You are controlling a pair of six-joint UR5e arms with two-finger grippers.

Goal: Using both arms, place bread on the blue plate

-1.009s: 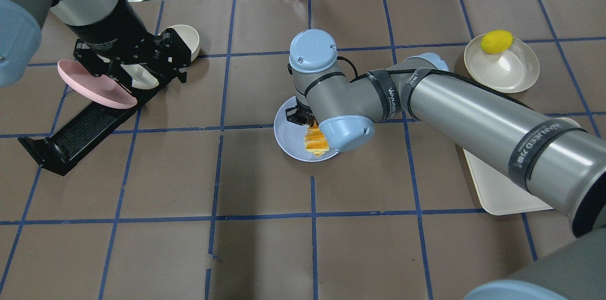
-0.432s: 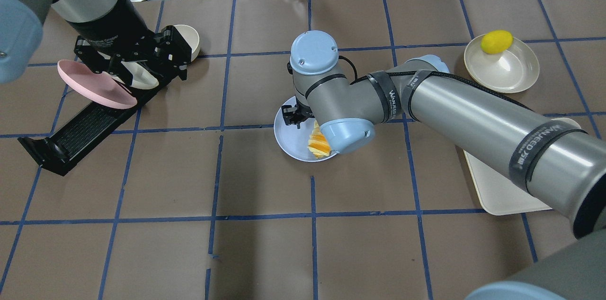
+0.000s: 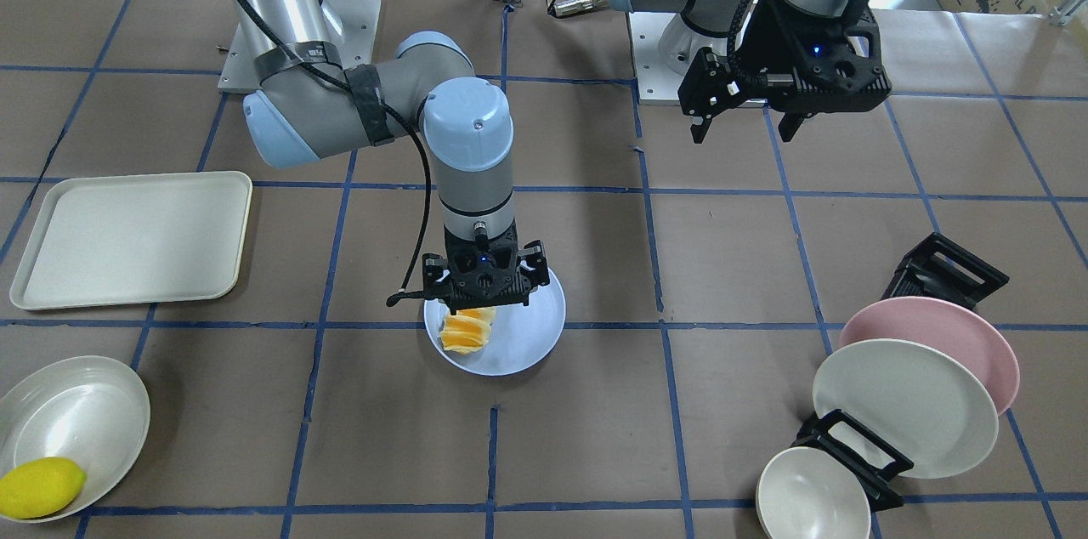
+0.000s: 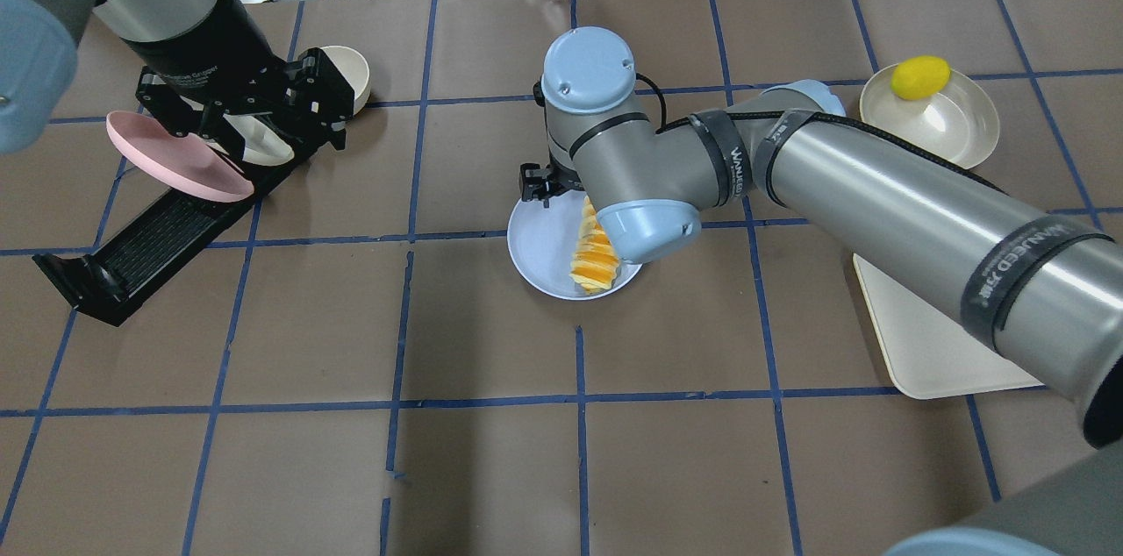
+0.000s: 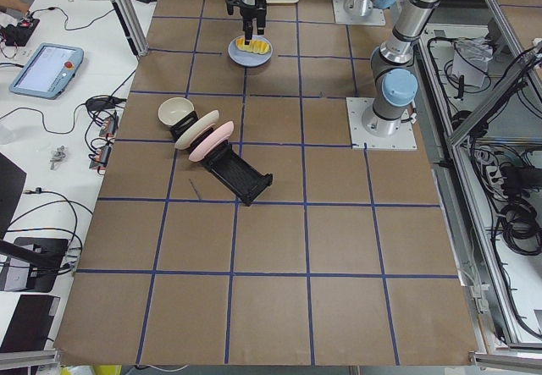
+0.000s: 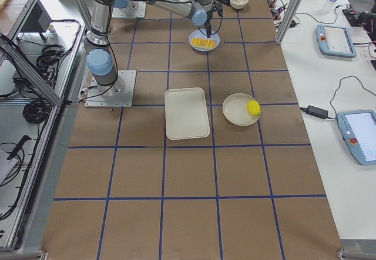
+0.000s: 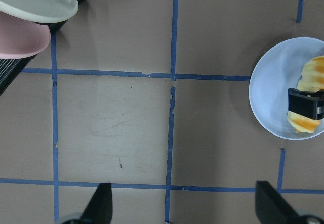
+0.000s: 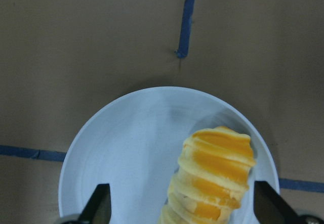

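Observation:
The bread, striped orange and cream, lies on the blue plate near the table's middle. It also shows in the front view on the plate. My right gripper hangs just above the plate, open and empty. In the right wrist view the bread lies on the plate between the spread fingertips. My left gripper is open and empty, held high near the dish rack. Its wrist view shows the plate and bread at the right edge.
A black rack holds a pink plate and a cream plate, with a small bowl beside it. A cream tray and a bowl with a lemon lie on my right side.
My right gripper has drawn up and back from the bread, so more of the loaf shows lying on the blue plate. The left arm has barely moved.

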